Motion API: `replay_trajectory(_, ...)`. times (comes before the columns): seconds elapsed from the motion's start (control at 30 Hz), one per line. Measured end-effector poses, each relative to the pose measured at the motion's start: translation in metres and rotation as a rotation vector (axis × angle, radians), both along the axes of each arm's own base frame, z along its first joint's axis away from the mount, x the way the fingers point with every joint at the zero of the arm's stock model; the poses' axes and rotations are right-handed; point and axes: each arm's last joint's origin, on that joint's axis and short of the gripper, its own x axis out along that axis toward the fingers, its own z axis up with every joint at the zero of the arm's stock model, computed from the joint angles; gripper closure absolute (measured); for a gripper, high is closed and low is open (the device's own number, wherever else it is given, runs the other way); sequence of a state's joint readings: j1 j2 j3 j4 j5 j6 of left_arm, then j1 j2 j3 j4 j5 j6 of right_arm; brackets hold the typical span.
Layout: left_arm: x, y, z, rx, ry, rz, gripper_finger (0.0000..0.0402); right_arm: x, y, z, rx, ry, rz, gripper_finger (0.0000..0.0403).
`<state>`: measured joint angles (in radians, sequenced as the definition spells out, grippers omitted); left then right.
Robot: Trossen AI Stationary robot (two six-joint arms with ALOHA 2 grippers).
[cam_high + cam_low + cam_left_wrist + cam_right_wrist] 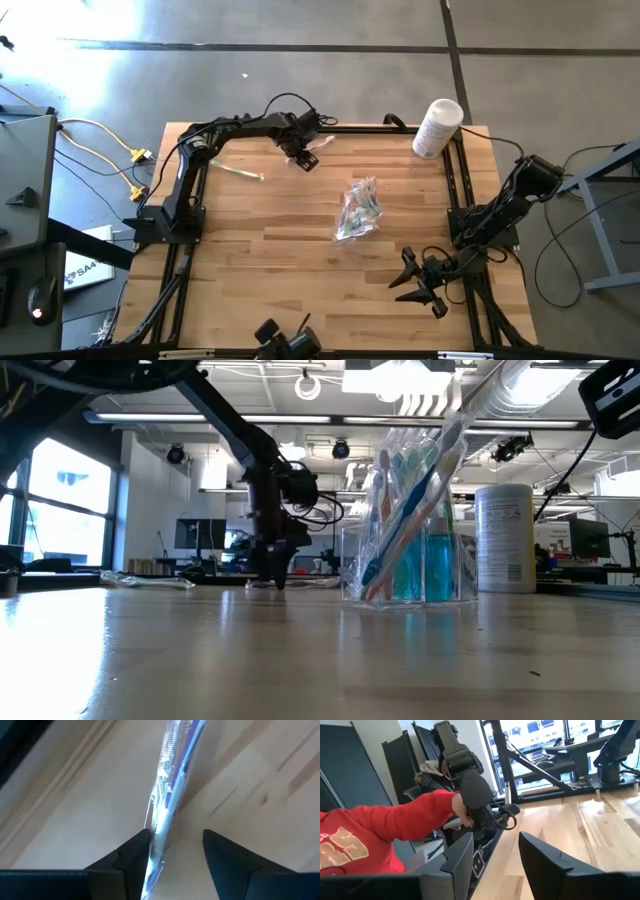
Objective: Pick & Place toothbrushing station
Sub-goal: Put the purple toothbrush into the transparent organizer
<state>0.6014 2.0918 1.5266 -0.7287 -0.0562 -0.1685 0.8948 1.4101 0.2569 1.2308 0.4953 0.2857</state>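
My left gripper (303, 155) (175, 837) points down close over the table's far middle, open. A toothbrush in a clear wrapper (172, 765) lies on the wood and runs between its two fingers, close to one of them. A clear rigid holder with several wrapped toothbrushes and teal bottles rests on the table's middle. Another slim toothbrush (240, 173) lies flat at the far left. My right gripper (402, 275) (495, 845) waits open near the right front corner, with nothing between its fingers. My left gripper comes from above with its fingers across the wrapped toothbrush, one on each side. The wrapper runs right along one finger (135, 852); I cannot tell whether it touches. The toothbrush lies flat on the table.
A white canister (437, 127) (505, 540) stands at the far right corner. Black frame rails (455, 190) edge the table. In the right wrist view a person's red sleeve (405, 820) reaches a dark device beyond the table's edge. Bare wood lies across the near half.
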Motion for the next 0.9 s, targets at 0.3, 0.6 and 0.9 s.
replay_trajectory(0.3, -0.004, -0.013, -0.003, -0.062, 0.093, 0.053, 0.0366, 0.001, -0.001, 0.0, -0.09, -0.037, -0.013, 0.0253)
replay_trajectory(0.6, 0.005, -0.047, -0.011, -0.036, 0.196, -0.022, 0.0392, 0.006, -0.006, 0.0, -0.1, -0.039, -0.046, 0.0253)
replay_trajectory(0.9, -0.002, -0.096, 0.051, 0.042, 0.229, -0.061, 0.0392, 0.006, -0.006, 0.0, -0.171, -0.066, -0.052, 0.0253)
